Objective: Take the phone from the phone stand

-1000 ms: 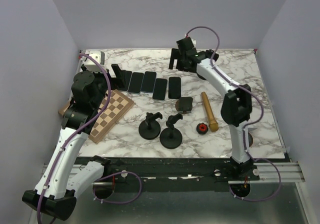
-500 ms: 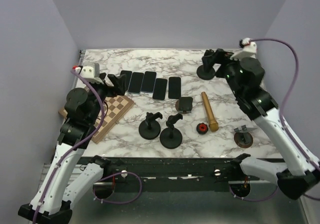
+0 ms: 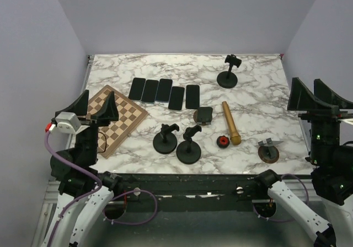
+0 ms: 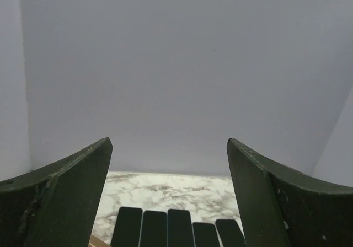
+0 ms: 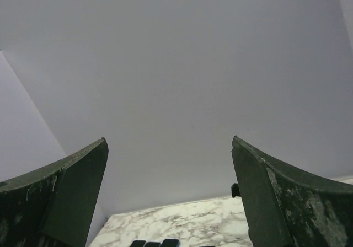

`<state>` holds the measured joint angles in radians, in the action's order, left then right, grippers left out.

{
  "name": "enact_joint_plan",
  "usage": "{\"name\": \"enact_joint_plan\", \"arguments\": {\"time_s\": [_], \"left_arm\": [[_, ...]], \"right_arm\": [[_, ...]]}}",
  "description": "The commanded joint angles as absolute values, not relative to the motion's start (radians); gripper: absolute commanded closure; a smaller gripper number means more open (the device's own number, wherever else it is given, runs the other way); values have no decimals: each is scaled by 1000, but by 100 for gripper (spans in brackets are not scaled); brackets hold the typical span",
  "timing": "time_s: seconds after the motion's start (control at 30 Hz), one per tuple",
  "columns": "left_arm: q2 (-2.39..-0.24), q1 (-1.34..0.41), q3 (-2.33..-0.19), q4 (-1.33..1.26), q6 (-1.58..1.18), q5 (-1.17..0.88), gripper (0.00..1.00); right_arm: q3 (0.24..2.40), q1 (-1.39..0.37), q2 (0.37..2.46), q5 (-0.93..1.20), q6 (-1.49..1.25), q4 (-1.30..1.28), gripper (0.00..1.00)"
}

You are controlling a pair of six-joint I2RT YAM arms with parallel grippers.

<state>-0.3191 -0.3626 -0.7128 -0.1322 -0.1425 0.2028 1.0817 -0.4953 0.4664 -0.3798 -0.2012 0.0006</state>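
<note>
Left gripper [image 3: 97, 95]: dark fingers spread wide with nothing between them; it is raised at the near left corner, beside a wooden chessboard [image 3: 113, 120].
Right gripper [image 3: 306, 90]: likewise spread wide and empty, raised off the right edge of the white marble table [image 3: 259, 92].
Phones: five flat black phones [image 3: 162, 92] lie face up side by side on the far left of the table, well apart from both grippers.
Stands: one black round-based phone stand [image 3: 228, 73] at the far side and two similar black stands [image 3: 176, 142] near the centre; none carries a phone.
Step in hand: judging by the bare stands, the removal looks finished and both arms are still moving.
Next move: probably none; any further grasp would need a long reach forward.
Writing: no brand, label or text can be read.
</note>
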Motion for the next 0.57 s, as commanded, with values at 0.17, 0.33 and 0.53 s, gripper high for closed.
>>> {"name": "enact_joint_plan", "arguments": {"time_s": [0.17,0.33,0.53], "left_arm": [[-255,-370,-673,-244,-53,362,7],[-269,-371,-680,-238,-59,347,7],[-275,-370,-683,-231,-58,339,7]], "right_arm": [[1043,-494,343,-491,-125,-38,0],[1028,-494,327,-497,-115,-23,0],[1020,-494,340,-529,-128,-13,0]]}}
